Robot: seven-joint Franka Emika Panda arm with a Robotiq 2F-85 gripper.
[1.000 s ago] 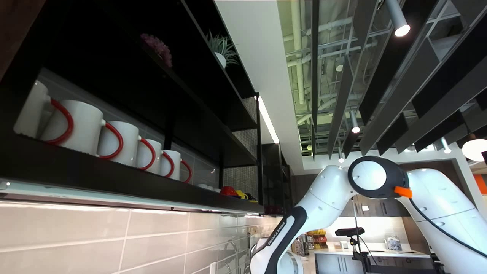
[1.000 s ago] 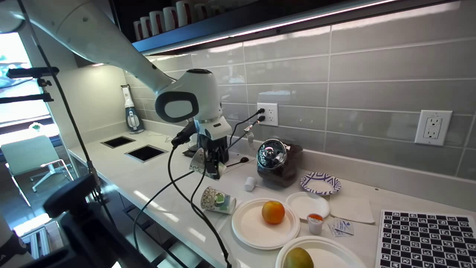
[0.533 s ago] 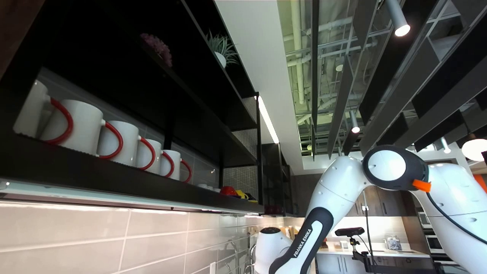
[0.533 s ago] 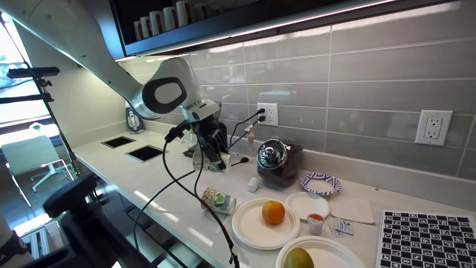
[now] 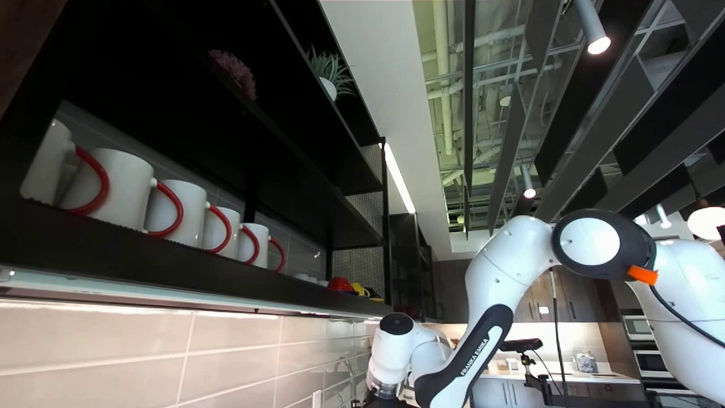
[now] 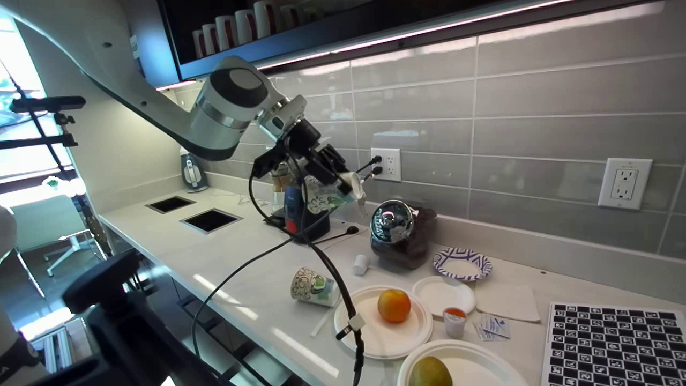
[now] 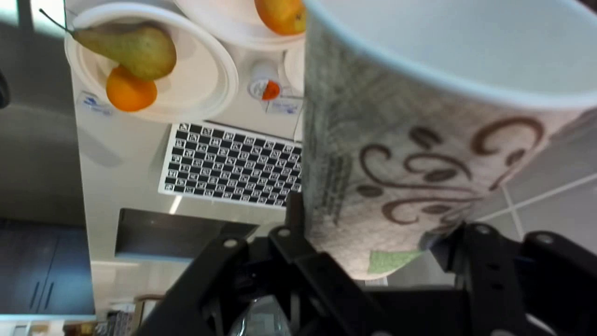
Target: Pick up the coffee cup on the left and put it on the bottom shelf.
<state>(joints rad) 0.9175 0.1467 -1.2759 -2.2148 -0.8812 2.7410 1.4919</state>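
Cup (image 7: 410,154) observed tilted above the counter (image 6: 171,246), pinched by my end effector (image 7: 378,224); my wrist view crops its rim.

Gry tile wall (image 6: 536,136) is running behind wht c'top (image 6: 268,284); window (image 6: 21,160) is glaring, chair (image 6: 45,225) standing nr it; overhead, spotlights (image 5: 592,28) are shining betw. dk ceiling panels (image 5: 580,96).

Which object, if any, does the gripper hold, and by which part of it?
The gripper holds the patterned cup by its side wall, near the narrower end.
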